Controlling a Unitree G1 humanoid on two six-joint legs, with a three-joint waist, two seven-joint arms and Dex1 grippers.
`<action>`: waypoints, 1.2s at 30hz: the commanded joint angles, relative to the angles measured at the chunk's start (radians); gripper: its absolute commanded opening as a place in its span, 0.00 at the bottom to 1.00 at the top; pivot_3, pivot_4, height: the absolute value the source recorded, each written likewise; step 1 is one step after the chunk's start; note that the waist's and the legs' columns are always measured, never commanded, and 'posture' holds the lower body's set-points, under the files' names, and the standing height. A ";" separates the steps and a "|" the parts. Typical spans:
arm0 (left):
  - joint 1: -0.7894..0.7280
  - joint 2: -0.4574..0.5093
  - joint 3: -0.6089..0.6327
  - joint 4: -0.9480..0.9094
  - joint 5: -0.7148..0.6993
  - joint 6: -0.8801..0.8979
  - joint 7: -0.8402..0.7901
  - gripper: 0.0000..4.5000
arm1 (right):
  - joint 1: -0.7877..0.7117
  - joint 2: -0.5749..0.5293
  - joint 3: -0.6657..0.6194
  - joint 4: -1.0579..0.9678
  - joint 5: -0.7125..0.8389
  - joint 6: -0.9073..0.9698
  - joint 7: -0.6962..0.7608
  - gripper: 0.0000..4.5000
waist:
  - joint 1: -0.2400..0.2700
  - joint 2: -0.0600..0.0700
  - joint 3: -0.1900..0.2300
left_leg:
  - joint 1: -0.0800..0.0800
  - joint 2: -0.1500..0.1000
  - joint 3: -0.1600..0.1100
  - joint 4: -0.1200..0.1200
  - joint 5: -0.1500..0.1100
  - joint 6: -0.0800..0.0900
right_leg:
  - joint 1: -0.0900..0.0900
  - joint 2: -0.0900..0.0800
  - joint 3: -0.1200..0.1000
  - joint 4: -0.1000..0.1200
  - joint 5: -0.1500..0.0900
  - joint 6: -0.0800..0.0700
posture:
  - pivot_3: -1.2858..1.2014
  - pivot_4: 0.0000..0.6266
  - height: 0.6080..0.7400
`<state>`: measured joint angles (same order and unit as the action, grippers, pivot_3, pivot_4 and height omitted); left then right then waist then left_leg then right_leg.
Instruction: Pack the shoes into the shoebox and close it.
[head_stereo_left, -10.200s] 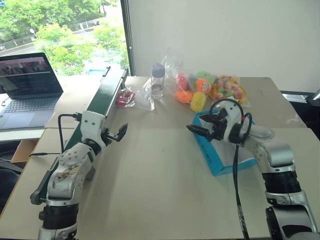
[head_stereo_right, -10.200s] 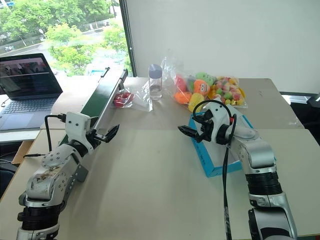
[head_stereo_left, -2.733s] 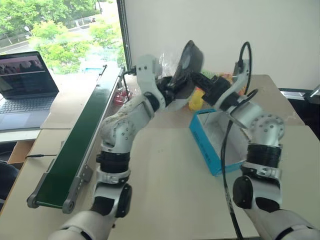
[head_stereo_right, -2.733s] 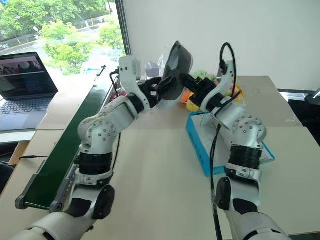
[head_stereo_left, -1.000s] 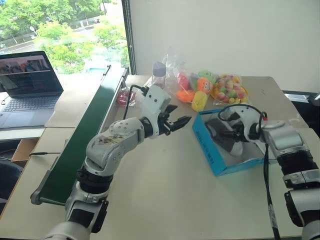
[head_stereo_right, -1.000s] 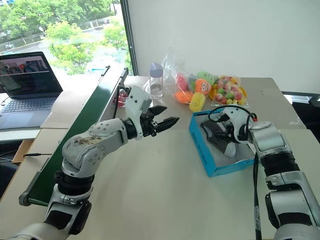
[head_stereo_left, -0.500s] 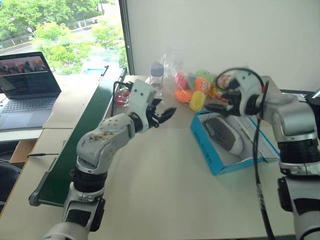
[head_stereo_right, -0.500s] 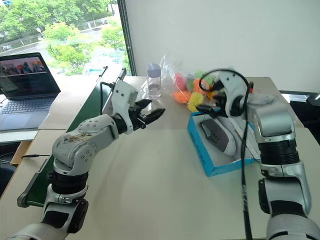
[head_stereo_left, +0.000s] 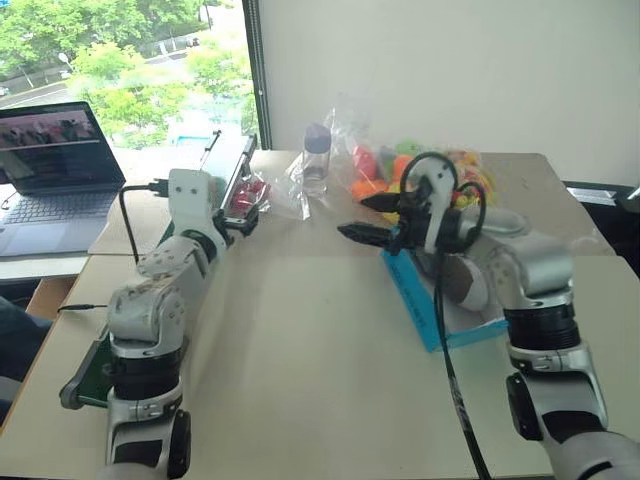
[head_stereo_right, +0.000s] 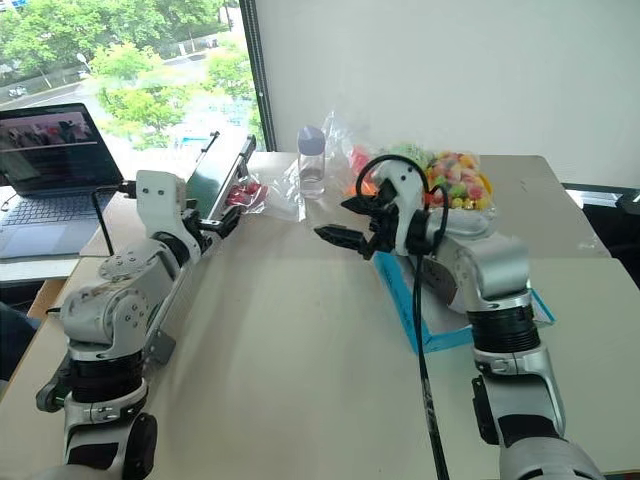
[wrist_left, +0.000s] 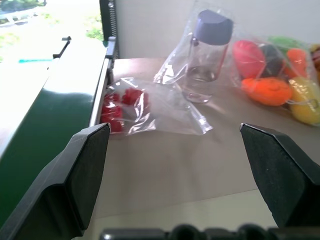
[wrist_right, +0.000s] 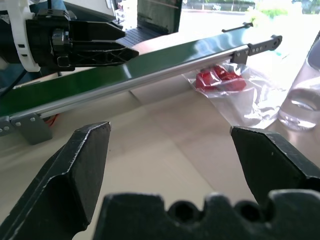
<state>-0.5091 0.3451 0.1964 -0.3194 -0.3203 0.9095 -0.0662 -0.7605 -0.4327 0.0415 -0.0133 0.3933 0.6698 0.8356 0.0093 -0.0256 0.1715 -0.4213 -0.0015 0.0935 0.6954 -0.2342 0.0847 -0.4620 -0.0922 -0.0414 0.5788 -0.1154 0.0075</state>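
- Both grippers, left (head_stereo_left: 247, 215) and right (head_stereo_left: 362, 217), are gaping empty, hovering left of the shoebox (head_stereo_left: 412, 296).
- Its lid risks jamming on the sneaker (head_stereo_left: 462, 281).

The shoebox (head_stereo_left: 415, 296) is bright blue, the shoe (head_stereo_left: 462, 283) in it grey with a white sole. Beyond the black right claw (head_stereo_left: 362, 217) lie orange, yellow and green plush toys (head_stereo_right: 452, 180). Ahead of the black left claw (head_stereo_left: 246, 217) sit red pieces in a clear bag (wrist_left: 150, 107), beside a dark-green conveyor belt (wrist_left: 40, 120). The tabletop (head_stereo_left: 310, 370) is beige.
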 joint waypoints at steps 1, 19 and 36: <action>0.049 0.011 0.062 -0.050 0.035 -0.046 0.036 0.99 | 0.005 0.025 -0.002 0.031 -0.032 -0.116 -0.021 1.00 | -0.001 0.000 0.000 | 0.000 0.000 0.000 0.000 0.000 -0.001 | 0.000 0.000 0.000 0.000 0.000 0.000 | 0.52 0.24 1.00; 0.141 0.086 0.179 0.077 0.060 -0.164 -0.015 0.99 | 0.026 0.056 0.044 0.184 -0.103 -0.236 0.014 1.00 | -0.012 0.000 0.000 | 0.000 0.000 0.001 -0.001 -0.004 -0.008 | -0.002 0.000 0.000 0.000 0.001 -0.001 | 0.52 0.24 1.00; 0.234 0.220 0.238 0.370 0.058 -0.522 -0.231 0.99 | 0.076 0.043 0.066 0.071 -0.087 -0.133 0.026 1.00 | -0.022 0.000 0.000 | -0.002 0.001 0.002 -0.002 -0.004 -0.010 | -0.006 -0.002 0.000 0.001 0.001 -0.002 | 0.52 0.24 1.00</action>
<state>-0.2865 0.5351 0.4086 0.0336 -0.2593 0.4524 -0.2552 -0.6814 -0.3802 0.1129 0.1046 0.2897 0.5277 0.8527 -0.0132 -0.0257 0.1714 -0.4232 -0.0006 0.0958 0.6932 -0.2388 0.0745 -0.4685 -0.0949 -0.0418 0.5796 -0.1142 0.0053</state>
